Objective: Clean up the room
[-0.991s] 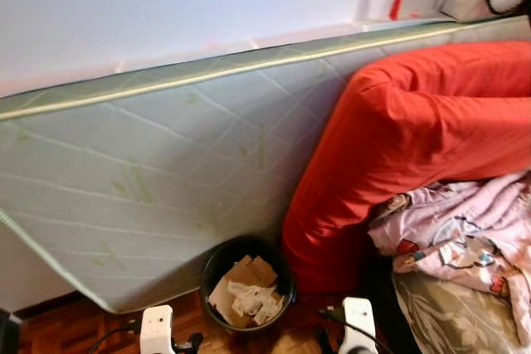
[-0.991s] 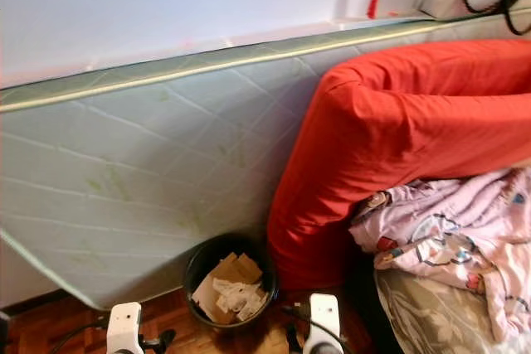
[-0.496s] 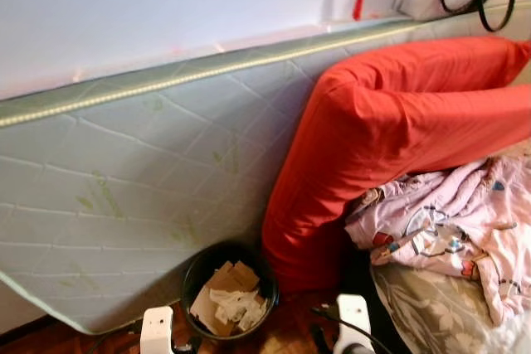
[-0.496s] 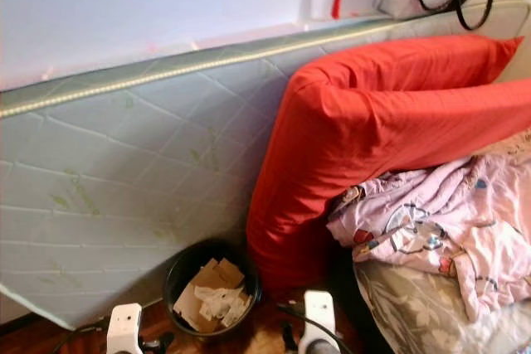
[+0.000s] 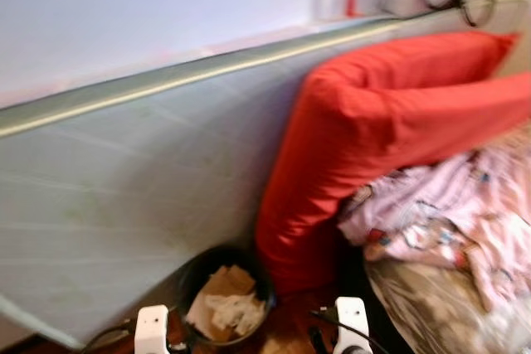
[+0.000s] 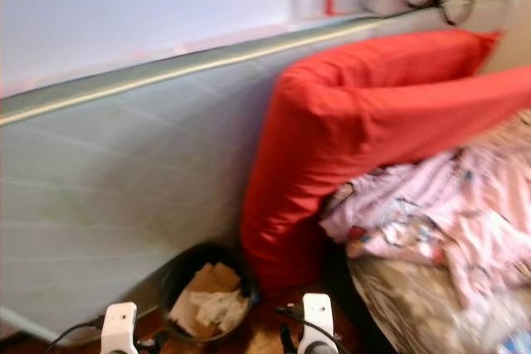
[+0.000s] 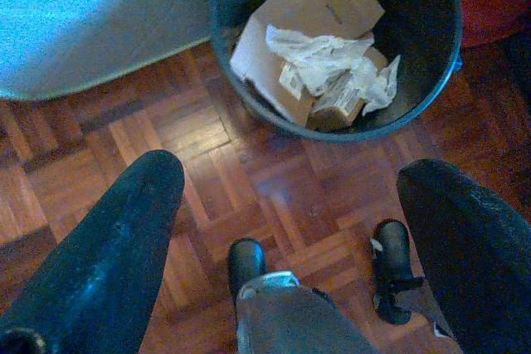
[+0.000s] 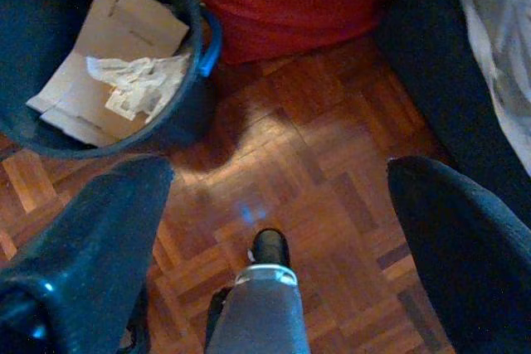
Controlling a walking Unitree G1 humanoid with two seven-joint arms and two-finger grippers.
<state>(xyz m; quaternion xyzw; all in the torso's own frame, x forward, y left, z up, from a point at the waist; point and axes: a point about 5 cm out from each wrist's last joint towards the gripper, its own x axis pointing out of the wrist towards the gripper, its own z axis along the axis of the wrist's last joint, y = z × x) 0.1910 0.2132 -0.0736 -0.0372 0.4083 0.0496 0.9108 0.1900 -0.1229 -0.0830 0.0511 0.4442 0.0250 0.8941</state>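
Clothes (image 5: 448, 213) were seen heaped on the bed beside the bin (image 7: 332, 47), both end effectors (image 7: 290, 238) (image 8: 274, 246) released and empty, so blurred walking views risked a misjudged reach.

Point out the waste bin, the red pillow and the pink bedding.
waste bin (image 7: 249, 118): left wrist view, on its dark outer wall.
red pillow (image 5: 365, 130): left eye view, on the middle of its red cover.
pink bedding (image 5: 448, 213): left eye view, on the crumpled patterned fabric.

View panned rightward (now blurred), red pillow (image 5: 390, 130) shifted left
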